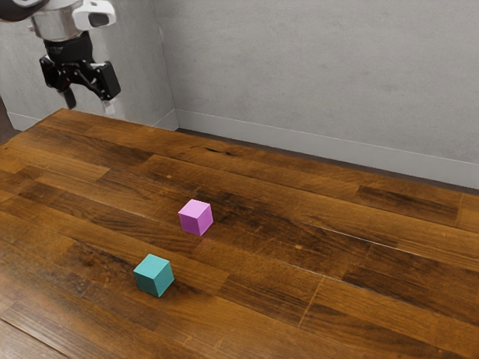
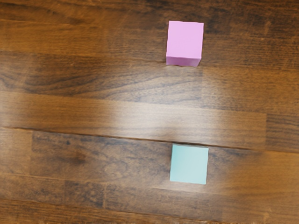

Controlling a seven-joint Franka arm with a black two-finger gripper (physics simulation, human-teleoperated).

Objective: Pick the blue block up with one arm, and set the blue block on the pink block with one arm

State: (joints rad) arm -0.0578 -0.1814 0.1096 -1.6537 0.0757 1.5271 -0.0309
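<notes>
My gripper point(image 1: 90, 102), fingers spread and empty, hangs high over the wooden tabletop point(image 1: 337, 247), well apart from the pink block point(image 1: 195, 217); the blue block point(image 1: 153, 274) sits near the pink block, not touching it.

This is looking like a bare robotics test room. Dark brown wooden planks point(image 1: 299, 247) are running across the whole working surface, their grain and seams also showing plainly in the wrist view. Along the far edge a white baseboard point(image 1: 322, 142) is lining a plain grey wall point(image 1: 314, 60), which is turning a corner toward the far left. A robot arm point(image 1: 71, 30) is hanging in at the exterior view's upper left. Whether the planks are forming a table top or a floor is hard to judge.
</notes>
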